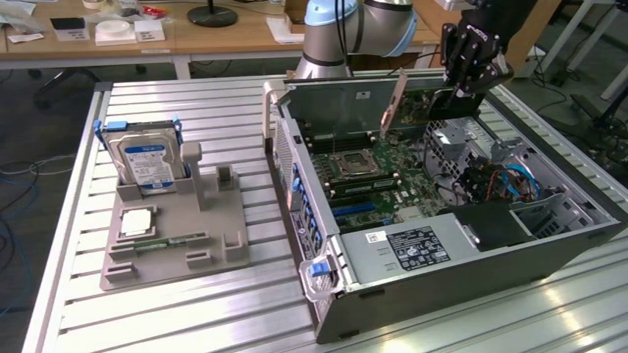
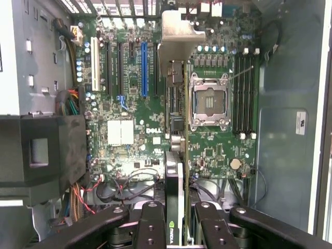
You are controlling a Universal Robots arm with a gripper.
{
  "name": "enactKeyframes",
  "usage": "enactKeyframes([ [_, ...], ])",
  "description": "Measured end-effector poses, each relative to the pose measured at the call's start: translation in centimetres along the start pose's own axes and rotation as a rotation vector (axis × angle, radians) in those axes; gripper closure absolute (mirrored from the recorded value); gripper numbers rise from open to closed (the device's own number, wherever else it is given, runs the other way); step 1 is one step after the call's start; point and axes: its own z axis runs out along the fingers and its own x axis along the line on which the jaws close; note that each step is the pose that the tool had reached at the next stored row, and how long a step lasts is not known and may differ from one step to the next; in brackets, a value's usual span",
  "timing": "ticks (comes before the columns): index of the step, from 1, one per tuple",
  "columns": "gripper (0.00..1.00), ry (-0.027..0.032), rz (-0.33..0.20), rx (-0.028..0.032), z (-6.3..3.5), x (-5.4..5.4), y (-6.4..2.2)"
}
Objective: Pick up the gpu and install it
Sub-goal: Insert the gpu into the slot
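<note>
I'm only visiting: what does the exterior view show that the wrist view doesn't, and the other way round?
The exterior view adds the surroundings: the slatted table, a grey tray with a hard drive standing in it and a memory stick lying flat, and the computer case seen from outside.
The wrist view adds close detail: a green logo on the card's thin edge and a coin battery on the motherboard.
Both share the gripper shut on the gpu above the motherboard, and the processor socket.

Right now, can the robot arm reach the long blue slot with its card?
Probably yes: its fingers hold the thin black card above the open grey case, and the long blue slot looks uncovered.
</note>
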Motion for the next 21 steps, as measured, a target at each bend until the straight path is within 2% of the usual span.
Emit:
enactKeyframes([
  [2, 0.73, 0.0000, 0.000, 0.0001, -0.01, 0.0, 0.26],
  [14, 0.73, 0.0004, 0.010, 0.0007, 0.29, 0.2, 0.29],
  [21, 0.73, 0.0012, 0.024, 0.0014, 0.55, 0.3, 1.26],
])
